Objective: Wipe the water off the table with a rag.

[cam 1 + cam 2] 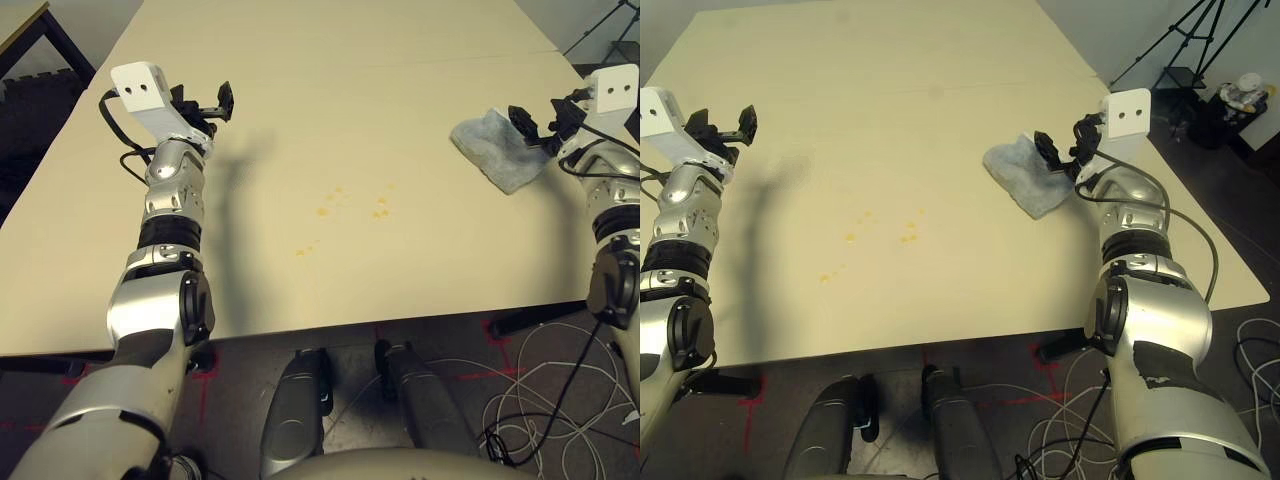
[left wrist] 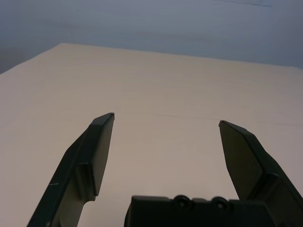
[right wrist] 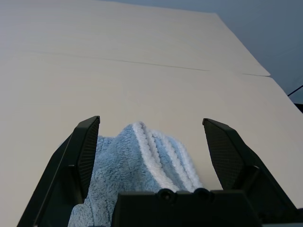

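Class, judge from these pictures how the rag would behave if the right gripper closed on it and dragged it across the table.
The rag looks soft and fuzzy, lying bunched in folds, so it would probably flop and crumple. It seems light. Between the open fingers of the right gripper, its pile should grip well rather than slip.

Dark floor [image 1: 450,345] – white cables [image 1: 560,395], black tripod [image 1: 1185,45]

grey-blue rag [image 1: 495,147], beige table [image 1: 350,110], orange water [image 1: 323,211]
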`<action>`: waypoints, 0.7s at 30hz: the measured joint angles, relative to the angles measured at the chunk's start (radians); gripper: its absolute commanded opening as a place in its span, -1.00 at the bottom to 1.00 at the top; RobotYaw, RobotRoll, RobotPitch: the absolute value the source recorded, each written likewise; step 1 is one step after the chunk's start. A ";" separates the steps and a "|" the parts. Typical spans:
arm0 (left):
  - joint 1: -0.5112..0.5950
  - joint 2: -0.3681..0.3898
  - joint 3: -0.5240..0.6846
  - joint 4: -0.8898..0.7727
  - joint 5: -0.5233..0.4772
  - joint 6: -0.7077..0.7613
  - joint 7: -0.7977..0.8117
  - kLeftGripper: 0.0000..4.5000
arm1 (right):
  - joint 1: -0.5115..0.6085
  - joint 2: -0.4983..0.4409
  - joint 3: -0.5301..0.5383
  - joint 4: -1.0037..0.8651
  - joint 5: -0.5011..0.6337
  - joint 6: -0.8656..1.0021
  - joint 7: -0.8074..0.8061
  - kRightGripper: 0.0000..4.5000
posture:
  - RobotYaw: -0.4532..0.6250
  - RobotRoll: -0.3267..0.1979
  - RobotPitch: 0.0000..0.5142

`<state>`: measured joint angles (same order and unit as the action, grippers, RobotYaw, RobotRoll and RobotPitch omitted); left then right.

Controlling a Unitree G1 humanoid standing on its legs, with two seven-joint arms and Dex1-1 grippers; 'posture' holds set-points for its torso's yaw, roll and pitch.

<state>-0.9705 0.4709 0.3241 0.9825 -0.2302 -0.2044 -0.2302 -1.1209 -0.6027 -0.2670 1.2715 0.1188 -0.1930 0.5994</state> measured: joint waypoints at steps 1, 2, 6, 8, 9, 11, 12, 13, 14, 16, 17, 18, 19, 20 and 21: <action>0.006 0.001 0.006 0.000 0.000 0.000 0.003 1.00 | 0.000 0.002 0.000 0.000 0.000 0.000 0.002 0.99 | -0.10 0.25 -0.34; 0.014 0.001 0.008 0.000 0.000 -0.001 0.006 1.00 | 0.000 0.002 0.000 0.000 0.000 0.000 0.004 0.99 | -0.11 0.25 -0.34; 0.034 -0.001 0.010 -0.002 0.000 -0.001 0.013 1.00 | 0.000 0.009 -0.002 0.000 0.004 0.008 0.012 0.99 | -0.11 0.25 -0.38; 0.032 -0.002 0.009 -0.001 0.000 0.001 0.007 1.00 | -0.009 0.009 -0.012 0.001 0.016 0.041 -0.004 0.99 | -0.11 0.25 -0.41; 0.023 0.000 0.008 0.000 -0.001 0.007 -0.010 1.00 | -0.024 0.005 -0.026 0.004 0.029 0.086 -0.022 0.99 | -0.11 0.25 -0.41; -0.014 0.009 0.005 0.000 -0.007 0.033 -0.062 1.00 | -0.064 -0.014 -0.049 0.006 0.051 0.188 -0.062 0.99 | -0.13 0.25 -0.40; -0.035 0.018 0.002 0.000 -0.011 0.051 -0.097 1.00 | -0.077 -0.029 -0.057 0.004 0.059 0.232 -0.075 0.99 | -0.14 0.25 -0.39; -0.061 0.030 -0.003 0.000 -0.019 0.079 -0.147 1.00 | -0.086 -0.051 -0.060 -0.001 0.063 0.289 -0.084 0.99 | -0.15 0.25 -0.37; -0.089 0.046 -0.016 0.000 -0.024 0.119 -0.214 1.00 | -0.092 -0.079 -0.060 -0.007 0.065 0.356 -0.089 0.99 | -0.15 0.25 -0.36; -0.137 0.078 -0.035 0.000 -0.035 0.183 -0.337 1.00 | -0.096 -0.121 -0.061 -0.024 0.069 0.476 -0.094 0.99 | -0.15 0.25 -0.33; -0.157 0.091 -0.042 0.000 -0.038 0.208 -0.388 1.00 | -0.096 -0.136 -0.061 -0.036 0.070 0.531 -0.094 0.99 | -0.15 0.25 -0.31; -0.178 0.100 -0.055 0.001 -0.038 0.233 -0.437 1.00 | -0.096 -0.151 -0.060 -0.047 0.070 0.585 -0.092 0.99 | -0.15 0.25 -0.30; -0.203 0.105 -0.073 0.003 -0.038 0.263 -0.494 1.00 | -0.095 -0.171 -0.057 -0.056 0.070 0.643 -0.088 0.99 | -0.16 0.25 -0.30; -0.231 0.113 -0.097 0.003 -0.037 0.301 -0.568 1.00 | -0.094 -0.192 -0.053 -0.070 0.070 0.714 -0.083 0.99 | -0.16 0.25 -0.30; -0.255 0.125 -0.115 0.003 -0.037 0.329 -0.633 1.00 | -0.091 -0.205 -0.051 -0.091 0.070 0.774 -0.081 0.99 | -0.16 0.25 -0.28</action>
<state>-1.2258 0.5963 0.2089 0.9857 -0.2675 0.1247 -0.8630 -1.2116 -0.8075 -0.3184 1.1805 0.1890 0.5811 0.5188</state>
